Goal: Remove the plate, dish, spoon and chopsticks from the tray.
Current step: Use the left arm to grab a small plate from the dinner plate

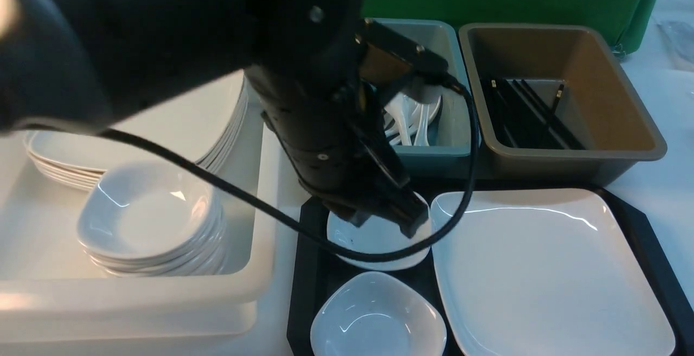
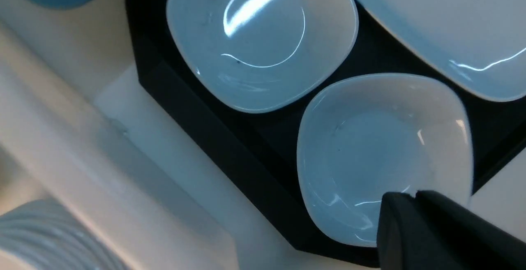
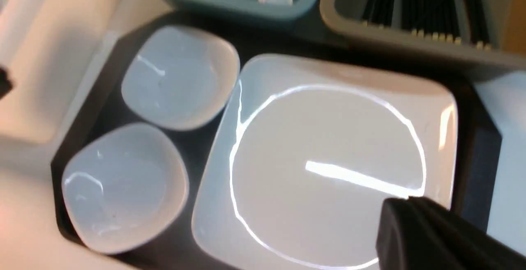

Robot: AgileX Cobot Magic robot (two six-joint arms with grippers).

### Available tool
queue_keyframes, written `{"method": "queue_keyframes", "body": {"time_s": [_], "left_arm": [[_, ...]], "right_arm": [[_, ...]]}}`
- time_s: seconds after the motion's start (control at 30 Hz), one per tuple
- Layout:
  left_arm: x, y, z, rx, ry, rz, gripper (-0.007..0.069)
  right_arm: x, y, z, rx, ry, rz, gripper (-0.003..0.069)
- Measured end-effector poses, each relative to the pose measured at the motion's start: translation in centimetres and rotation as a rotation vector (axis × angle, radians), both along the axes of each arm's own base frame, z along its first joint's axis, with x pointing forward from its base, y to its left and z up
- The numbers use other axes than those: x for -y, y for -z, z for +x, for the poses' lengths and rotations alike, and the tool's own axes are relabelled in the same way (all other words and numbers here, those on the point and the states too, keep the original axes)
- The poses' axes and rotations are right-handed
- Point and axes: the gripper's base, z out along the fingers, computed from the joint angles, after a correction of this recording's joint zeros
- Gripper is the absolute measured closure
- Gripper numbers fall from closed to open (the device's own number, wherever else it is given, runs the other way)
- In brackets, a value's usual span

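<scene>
Looking at a half-cleared tray [image 1: 303,291]: the plate [image 1: 542,269] fills its right side, with the far dish [image 1: 352,234] and near dish [image 1: 378,318] just beside each other on the left. No spoon or chopsticks on the tray that I can see. The spoons [image 1: 404,120] are in the blue tub [image 1: 434,151] and the chopsticks [image 1: 528,112] in the brown tub [image 1: 623,128], both just behind the tray. My left pincer [image 1: 409,226] is clenched and empty, raised above the dishes. Front view puts it over the far dish, wrist view over the near dish's rim, so I can't tell which is under it. My right pincer [image 3: 409,202] is clenched and empty too, over the plate's edge. Risks as I judge them: both need to release before they go down, or the tips just knock glazed ware. The dishes sit close, so fingers on one rim may shove the other. The plate's rim is shallow and glossy and lies near the tray wall, so there's little finger room and it's likely to slip. The left arm's cable [image 1: 238,193] droops across the far dish and could snag or drag it. That arm also blocks much of my front view, so I'd be working from wrist views.
</scene>
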Motion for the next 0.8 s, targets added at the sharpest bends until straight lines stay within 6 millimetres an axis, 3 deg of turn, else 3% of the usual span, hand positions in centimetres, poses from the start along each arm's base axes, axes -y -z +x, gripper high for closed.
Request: {"method": "queue_keyframes", "body": {"time_s": [0.17,0.4,0.57,0.7,0.8], "left_arm": [[1.6,4.8,1.5,-0.091,0.065,0.107,0.0617],[2.8,9.3,2.5,-0.176,0.095,0.168,0.0591],[2.9,11.4,3.3,-0.168,0.118,0.234,0.0482],[3.0,11.5,3.7,-0.131,0.115,0.230,0.0298],[3.2,11.6,3.9,-0.112,0.112,0.213,0.0200]], "right_arm": [[0.0,2.0,-0.6,-0.051,0.000,-0.002,0.0641],[0.1,2.3,-0.4,-0.043,0.005,-0.003,0.0641],[0.1,2.2,-0.3,-0.031,0.009,-0.002,0.0641],[0.1,2.2,-0.3,-0.028,0.010,-0.002,0.0641],[0.1,2.2,-0.3,-0.022,0.012,-0.002,0.0641]]}}
